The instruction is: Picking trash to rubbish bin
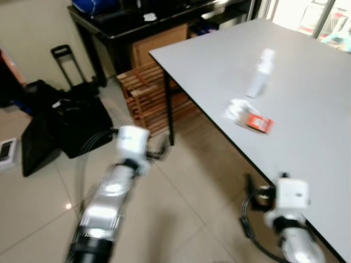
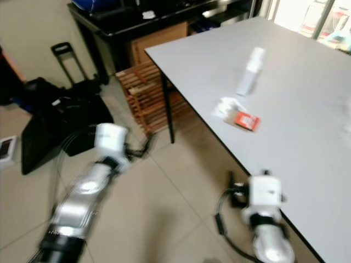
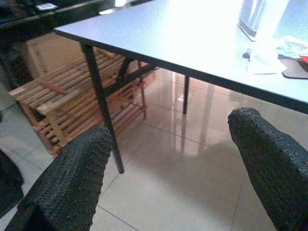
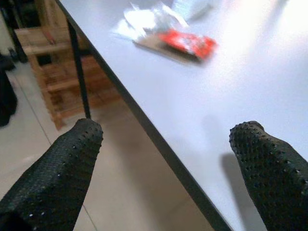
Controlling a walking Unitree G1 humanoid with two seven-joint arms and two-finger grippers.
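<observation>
Lying on grey rectangular counter: red flat packet beside crumpled clear wrapper, near white bottle. Right pincer hovering released at counter edge. Left pincer hanging released over floor.

A large grey table on thin black legs stands on the pale tiled floor. Beside its near corner sits a slatted wooden rack, with a black desk behind that. Further from the table, black bags lie on the floor beside a black trolley handle.
</observation>
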